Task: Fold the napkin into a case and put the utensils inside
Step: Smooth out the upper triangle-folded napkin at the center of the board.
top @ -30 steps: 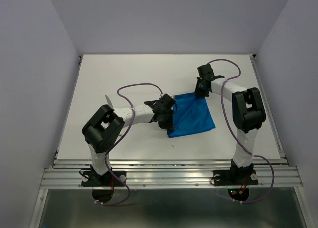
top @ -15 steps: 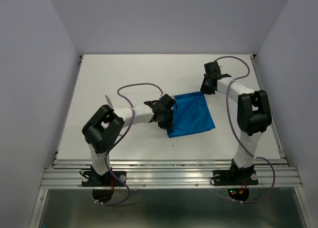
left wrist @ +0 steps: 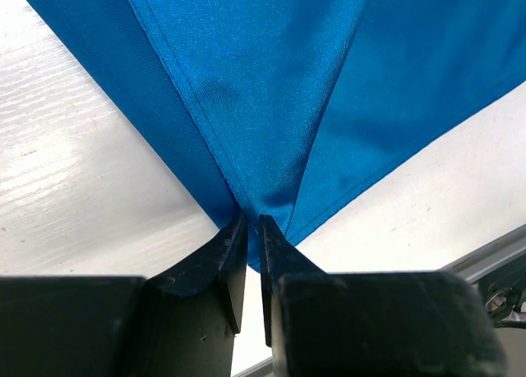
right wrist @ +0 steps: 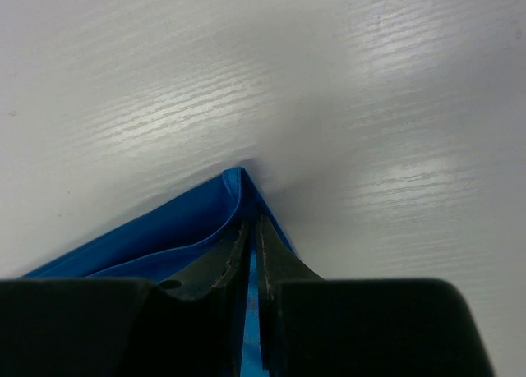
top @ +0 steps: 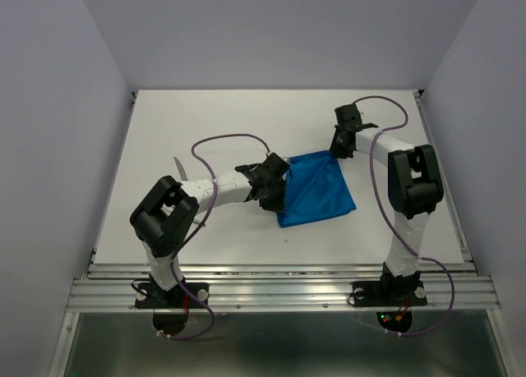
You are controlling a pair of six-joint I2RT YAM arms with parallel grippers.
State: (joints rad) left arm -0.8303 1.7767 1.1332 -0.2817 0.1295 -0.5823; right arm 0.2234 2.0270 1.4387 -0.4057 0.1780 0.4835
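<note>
Lab cell: plain walls point(top: 271, 32), aluminium rail point(top: 279, 293)

napkin point(left wrist: 271, 81): woven cloth, fine twill, slight sheen, stitched hem; table point(right wrist: 246, 65): white, grainy, semi-gloss.

We observed the right claw point(right wrist: 253, 223) clamped on a corner of the napkin point(right wrist: 156, 241), its two fingers nearly together with blue cloth pinched between them. The corner showed two layered edges and pointed up-frame, over the white grained worktop point(right wrist: 345, 89).
</note>
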